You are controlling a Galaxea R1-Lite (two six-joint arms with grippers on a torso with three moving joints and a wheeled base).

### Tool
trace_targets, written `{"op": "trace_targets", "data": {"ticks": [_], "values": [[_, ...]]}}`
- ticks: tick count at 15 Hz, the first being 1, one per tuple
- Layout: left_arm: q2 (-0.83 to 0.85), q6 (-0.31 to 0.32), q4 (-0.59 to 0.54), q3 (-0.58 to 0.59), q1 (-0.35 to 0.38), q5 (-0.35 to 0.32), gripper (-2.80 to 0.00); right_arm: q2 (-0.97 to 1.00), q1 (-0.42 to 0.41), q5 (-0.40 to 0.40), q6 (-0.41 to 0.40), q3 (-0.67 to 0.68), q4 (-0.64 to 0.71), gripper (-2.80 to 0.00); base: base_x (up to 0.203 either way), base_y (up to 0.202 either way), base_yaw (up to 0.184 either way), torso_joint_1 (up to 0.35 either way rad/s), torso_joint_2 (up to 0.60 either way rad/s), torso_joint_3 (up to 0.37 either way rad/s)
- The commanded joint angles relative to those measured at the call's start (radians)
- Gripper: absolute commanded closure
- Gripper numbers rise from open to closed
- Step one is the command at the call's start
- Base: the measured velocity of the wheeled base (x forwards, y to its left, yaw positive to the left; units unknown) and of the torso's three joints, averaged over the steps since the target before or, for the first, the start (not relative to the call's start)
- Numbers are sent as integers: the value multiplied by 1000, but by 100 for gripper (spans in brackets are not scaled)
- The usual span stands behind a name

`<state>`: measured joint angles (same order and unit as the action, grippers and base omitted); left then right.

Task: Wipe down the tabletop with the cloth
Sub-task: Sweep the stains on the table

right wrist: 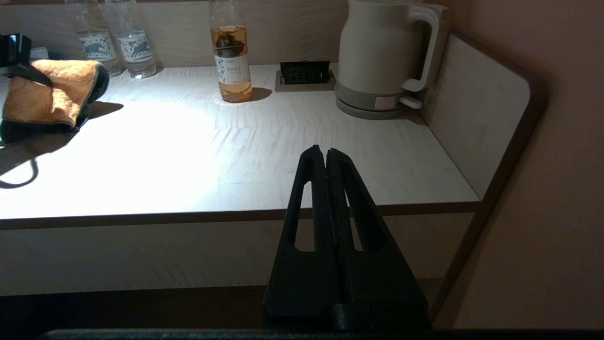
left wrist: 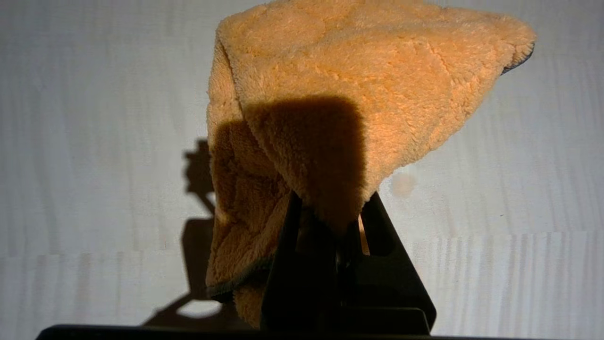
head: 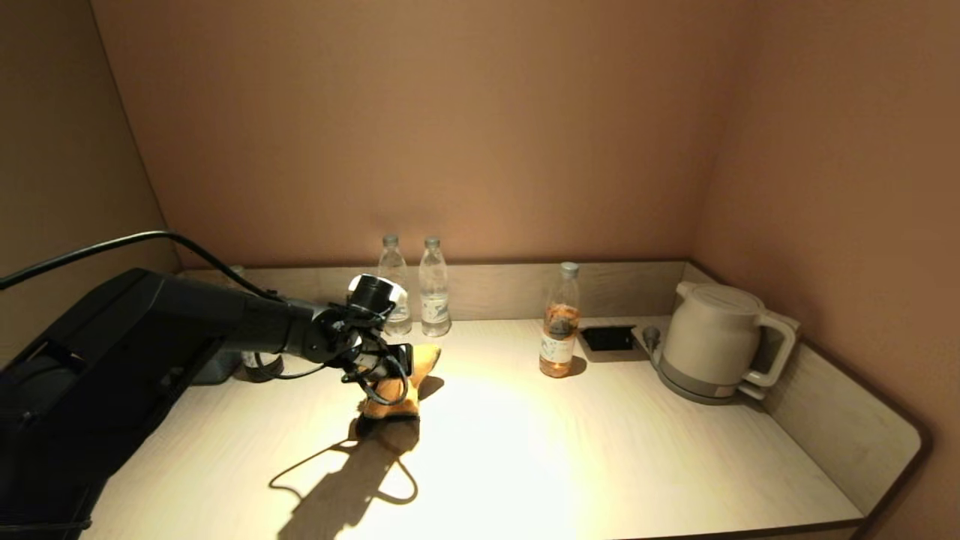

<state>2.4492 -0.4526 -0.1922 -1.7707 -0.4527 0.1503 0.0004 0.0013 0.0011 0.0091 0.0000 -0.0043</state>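
Note:
The yellow-orange cloth (head: pixel 399 384) hangs bunched from my left gripper (head: pixel 386 373) over the back left of the pale wood-grain tabletop (head: pixel 570 450). Its dark-edged lower end sits at the surface. In the left wrist view the gripper (left wrist: pixel 330 210) is shut on a fold of the cloth (left wrist: pixel 358 80), which drapes ahead over the tabletop (left wrist: pixel 519 189). The cloth also shows in the right wrist view (right wrist: pixel 47 97). My right gripper (right wrist: pixel 325 153) is shut and empty, parked above the level of the tabletop, in front of its front edge (right wrist: pixel 188 217), out of the head view.
Two clear water bottles (head: pixel 392 289) (head: pixel 433 289) stand at the back rim behind the cloth. A tea bottle (head: pixel 559 324), a black socket panel (head: pixel 607 338) and a cream kettle (head: pixel 712 341) stand at the back right. The raised rim (head: pixel 840 420) runs along the right side.

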Motion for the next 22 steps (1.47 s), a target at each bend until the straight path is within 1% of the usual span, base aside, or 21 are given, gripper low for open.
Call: {"op": "trace_targets", "data": {"ticks": [1, 2, 6, 8, 11, 13, 14, 17, 19, 22], "values": [[64, 0, -12, -55, -3, 24, 0, 0, 0, 0, 0, 0, 0, 0, 0, 0, 0, 0, 0, 0], [85, 1, -15, -82, -4, 36, 0, 0, 0, 0, 0, 0, 0, 0, 0, 0, 0, 0, 0, 0], [95, 12, -24, -90, -15, 38, 0, 0, 0, 0, 0, 0, 0, 0, 0, 0, 0, 0, 0, 0], [88, 55, -87, -86, -69, 36, 0, 0, 0, 0, 0, 0, 0, 0, 0, 0, 0, 0, 0, 0], [77, 63, -117, -78, -87, 35, 0, 0, 0, 0, 0, 0, 0, 0, 0, 0, 0, 0, 0, 0], [53, 71, -175, -43, -173, 31, 0, 0, 0, 0, 0, 0, 0, 0, 0, 0, 0, 0, 0, 0], [50, 72, -182, -39, -176, 31, 0, 0, 0, 0, 0, 0, 0, 0, 0, 0, 0, 0, 0, 0], [2, 71, -184, 31, -241, 26, 0, 0, 0, 0, 0, 0, 0, 0, 0, 0, 0, 0, 0, 0], [-35, 72, -181, 82, -256, 27, 0, 0, 0, 0, 0, 0, 0, 0, 0, 0, 0, 0, 0, 0], [-90, 72, -175, 169, -258, 33, 0, 0, 0, 0, 0, 0, 0, 0, 0, 0, 0, 0, 0, 0]]}}
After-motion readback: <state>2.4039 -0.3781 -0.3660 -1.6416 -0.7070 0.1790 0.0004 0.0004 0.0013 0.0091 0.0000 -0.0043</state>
